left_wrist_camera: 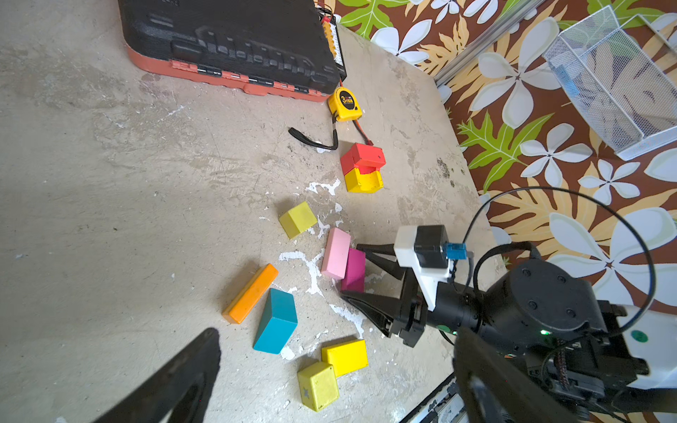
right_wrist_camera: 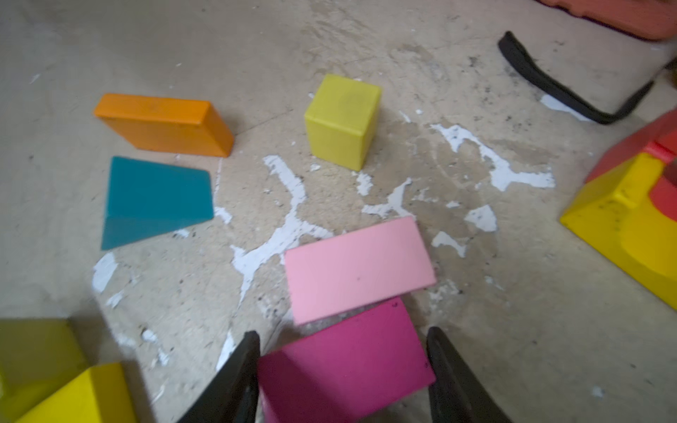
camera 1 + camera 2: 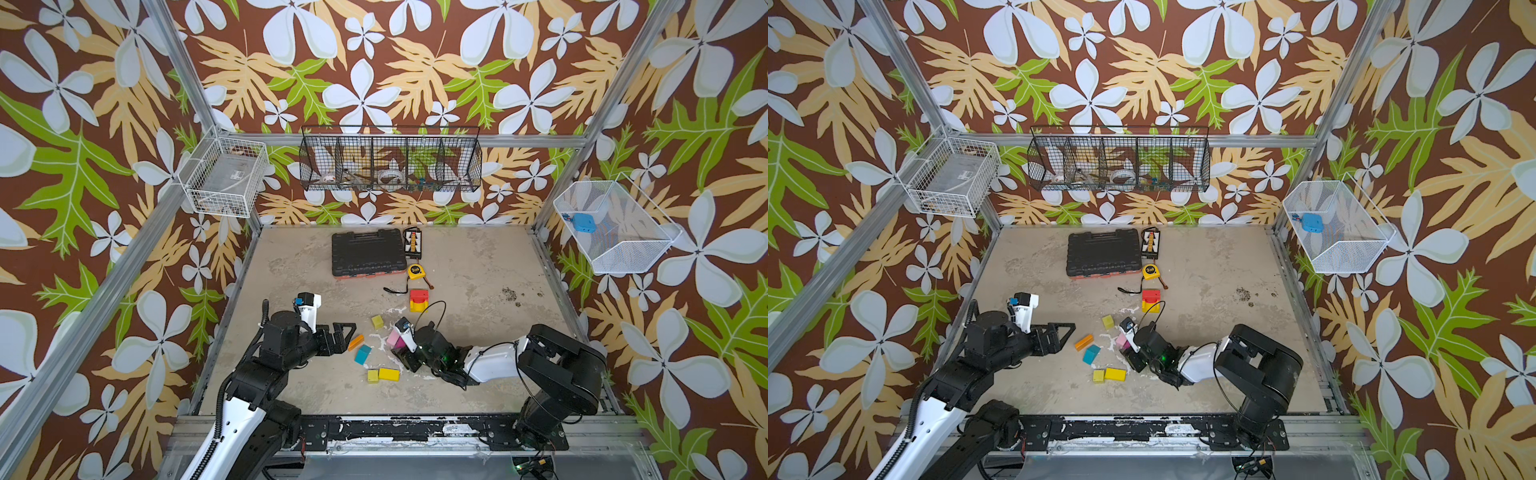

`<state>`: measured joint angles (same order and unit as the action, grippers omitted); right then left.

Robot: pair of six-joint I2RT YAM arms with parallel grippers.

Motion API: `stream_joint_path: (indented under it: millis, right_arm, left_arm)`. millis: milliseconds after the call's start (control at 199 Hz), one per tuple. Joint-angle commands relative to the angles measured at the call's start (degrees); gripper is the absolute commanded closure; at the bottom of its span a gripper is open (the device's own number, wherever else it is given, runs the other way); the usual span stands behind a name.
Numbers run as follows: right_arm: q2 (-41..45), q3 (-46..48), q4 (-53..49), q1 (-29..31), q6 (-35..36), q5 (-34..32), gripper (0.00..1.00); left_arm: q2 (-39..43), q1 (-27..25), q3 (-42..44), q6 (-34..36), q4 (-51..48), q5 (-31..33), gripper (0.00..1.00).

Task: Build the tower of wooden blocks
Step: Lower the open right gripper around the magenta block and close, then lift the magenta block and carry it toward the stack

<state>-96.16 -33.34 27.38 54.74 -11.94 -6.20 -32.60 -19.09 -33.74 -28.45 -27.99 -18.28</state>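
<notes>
The wood blocks lie loose on the table. My right gripper (image 2: pixel 344 340) is shut on a magenta block (image 2: pixel 348 362) that touches a pink block (image 2: pixel 357 267); both top views show the gripper low at the centre (image 3: pixel 401 347). Ahead of them are a yellow-green cube (image 2: pixel 342 121), an orange bar (image 2: pixel 165 124) and a teal block (image 2: pixel 157 197). A yellow block (image 3: pixel 389 374) and a yellow-green cube (image 3: pixel 372 375) sit nearer the front. A red piece rests on a yellow arch (image 3: pixel 419 300), the only stack in view. My left gripper (image 3: pixel 351 336) hangs open beside the orange bar, holding nothing.
A flat black tool case (image 3: pixel 368 253) lies at the back, with a yellow tape measure (image 3: pixel 414 271) and its black strap between it and the red-and-yellow stack. Wire baskets hang on the left, back and right walls. The front rail (image 3: pixel 374 428) runs below the blocks.
</notes>
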Motion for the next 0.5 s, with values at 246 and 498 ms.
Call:
stream_joint_path:
  millis: [246, 498]
  right_arm:
    - [3.8, -4.9, -21.6, 0.8, -8.6, -15.2, 0.59]
    - [2.8, -12.8, -38.6, 0.8, -19.7, -22.5, 0.64]
  left_arm:
    - [-1.9, -0.1, -0.1, -0.7, 1.2, 1.0, 0.00]
    - [-2.3, -0.1, -0.1, -1.0, 1.1, 1.6, 0.00]
